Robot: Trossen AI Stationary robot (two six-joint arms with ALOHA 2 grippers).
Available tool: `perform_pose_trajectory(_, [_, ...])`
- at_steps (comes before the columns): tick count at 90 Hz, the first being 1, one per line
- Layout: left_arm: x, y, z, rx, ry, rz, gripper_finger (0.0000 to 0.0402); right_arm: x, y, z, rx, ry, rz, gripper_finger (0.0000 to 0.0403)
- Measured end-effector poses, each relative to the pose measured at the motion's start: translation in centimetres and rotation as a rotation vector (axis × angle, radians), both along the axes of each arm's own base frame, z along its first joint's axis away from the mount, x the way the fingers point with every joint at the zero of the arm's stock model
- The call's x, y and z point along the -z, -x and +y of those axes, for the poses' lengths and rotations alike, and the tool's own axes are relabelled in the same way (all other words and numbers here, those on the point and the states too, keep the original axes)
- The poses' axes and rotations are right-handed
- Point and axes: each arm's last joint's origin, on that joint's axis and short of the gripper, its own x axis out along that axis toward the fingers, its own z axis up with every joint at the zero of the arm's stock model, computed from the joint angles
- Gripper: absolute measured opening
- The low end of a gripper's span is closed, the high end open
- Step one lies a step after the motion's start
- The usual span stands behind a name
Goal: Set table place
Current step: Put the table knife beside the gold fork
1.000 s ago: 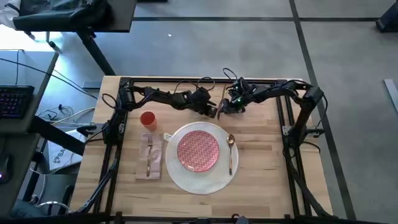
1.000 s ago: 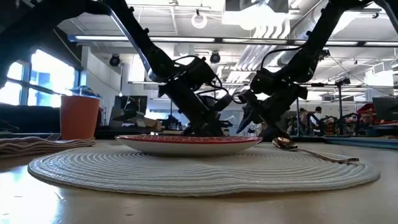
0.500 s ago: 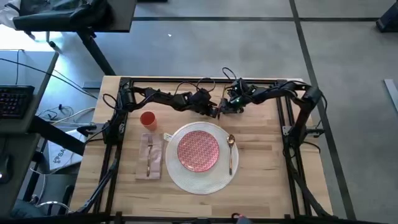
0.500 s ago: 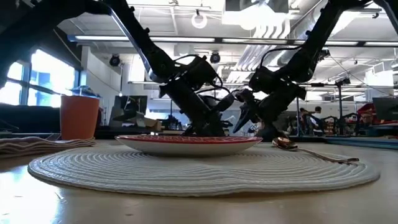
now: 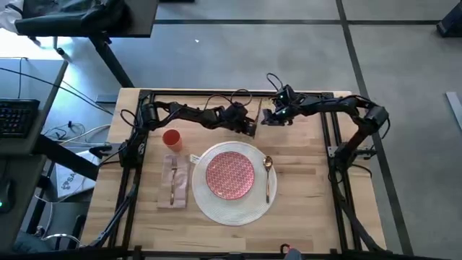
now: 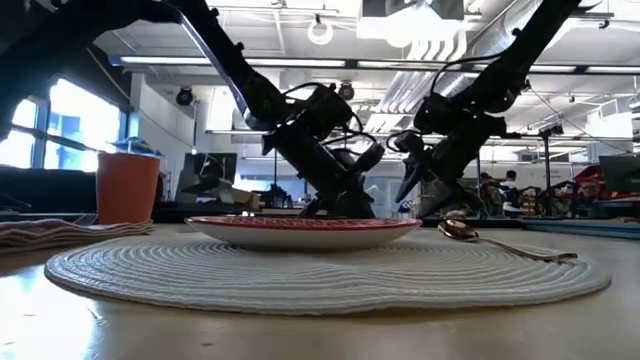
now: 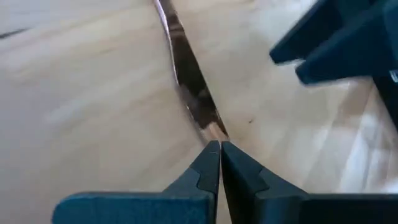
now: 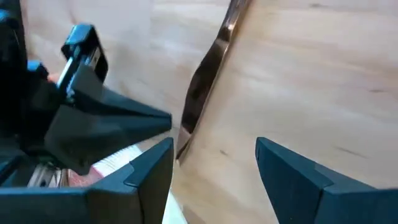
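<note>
The knife [image 7: 189,93] is lying on the counter [image 5: 303,180] just above the placemat [image 5: 231,206], upper centre. Left fingers [image 7: 219,163] are pinching its tip; right fingers [image 8: 155,165] are gaping wide. Lift slowly, keeping it level.

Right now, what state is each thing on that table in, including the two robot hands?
Left gripper: fingers shut on the tip of the knife.
Right gripper: fingers open, above the knife.
Knife: flat on the table.
Plate: centred on the placemat.
Spoon: on the placemat.
Fork: on the napkin.
Cup: upright.
</note>
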Motion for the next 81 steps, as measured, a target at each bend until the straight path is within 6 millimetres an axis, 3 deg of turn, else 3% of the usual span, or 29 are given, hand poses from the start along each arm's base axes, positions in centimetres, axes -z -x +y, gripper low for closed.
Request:
perform_pose_trajectory(31, [0.7, -2.9, -0.4, 0.002, -0.058, 0.197, 0.0000, -0.5, 0.9, 1.8, -0.122, -0.028, 0.095, 0.0209])
perform_pose_trajectory(44, [0.5, -4.1, -1.0, 0.034, -0.050, 0.182, 0.0000, -1.7, 2.0, 2.8, -0.219, -0.003, 0.148, 0.0209])
perform_pose_trajectory(55, [0.2, -4.9, -2.6, 0.121, -0.003, 0.144, 0.0000, -2.4, 2.7, 3.4, -0.296, 0.017, 0.159, 0.0209])
perform_pose_trajectory(69, [-1.5, -5.4, -4.1, 0.195, 0.047, 0.122, 0.0000, -2.3, 2.8, 3.5, -0.348, 0.040, 0.162, 0.0209])
perform_pose_trajectory(74, [-3.4, -5.4, -3.9, 0.171, 0.024, 0.104, 0.0000, -2.2, 2.6, 3.4, -0.353, 0.055, 0.153, 0.0209])
perform_pose_trajectory(81, [-4.5, -5.1, -3.2, 0.123, 0.005, 0.123, 0.0000, -1.8, 2.3, 3.1, -0.355, 0.071, 0.140, 0.0209])
